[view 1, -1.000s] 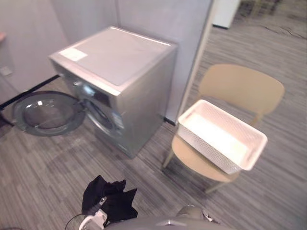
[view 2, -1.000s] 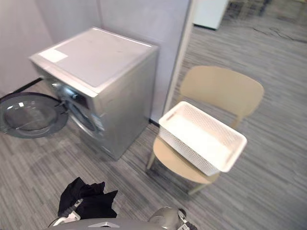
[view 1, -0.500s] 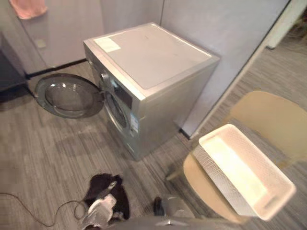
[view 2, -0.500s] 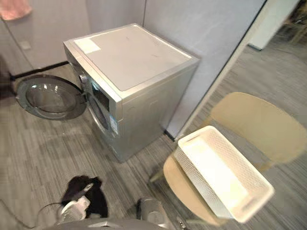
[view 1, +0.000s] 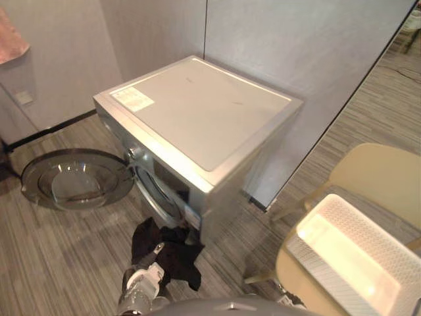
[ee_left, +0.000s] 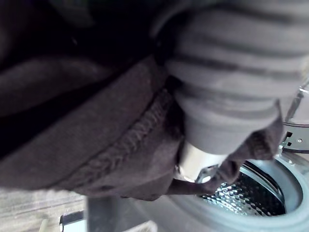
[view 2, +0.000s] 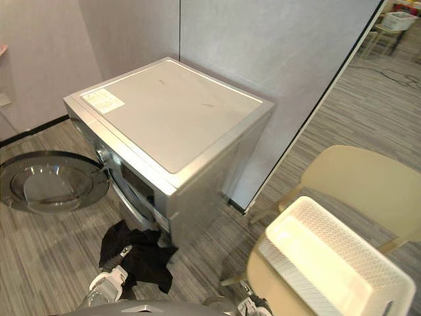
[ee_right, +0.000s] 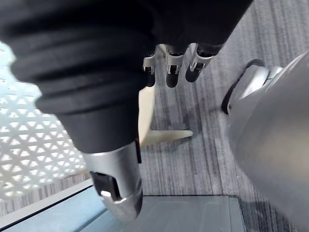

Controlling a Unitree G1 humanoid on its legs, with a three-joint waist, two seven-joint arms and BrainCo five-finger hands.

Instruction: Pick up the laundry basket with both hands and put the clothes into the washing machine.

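My left hand (view 1: pixel 146 280) is shut on a black garment (view 1: pixel 168 250) and holds it low in front of the silver washing machine (view 1: pixel 204 118). In the left wrist view the dark cloth (ee_left: pixel 96 121) drapes over the hand (ee_left: pixel 198 162), with the metal drum (ee_left: pixel 241 195) just past it. The round door (view 1: pixel 75 186) hangs open to the left. The white mesh laundry basket (view 1: pixel 342 227) sits empty on a beige chair (view 1: pixel 381 174) at the right. My right hand (ee_right: pixel 170 67) hangs open beside the basket (ee_right: pixel 29 145), holding nothing.
A grey partition wall (view 1: pixel 296 52) stands behind the machine and ends beside the chair. A pink cloth (view 1: pixel 10 43) hangs on the wall at the far left. A chair leg (ee_right: pixel 164 137) stands near my right hand. Striped carpet (view 1: pixel 59 250) lies before the machine.
The camera has swung toward the machine, shifting the whole picture. My left hand has carried the black garment up close to the machine's front.
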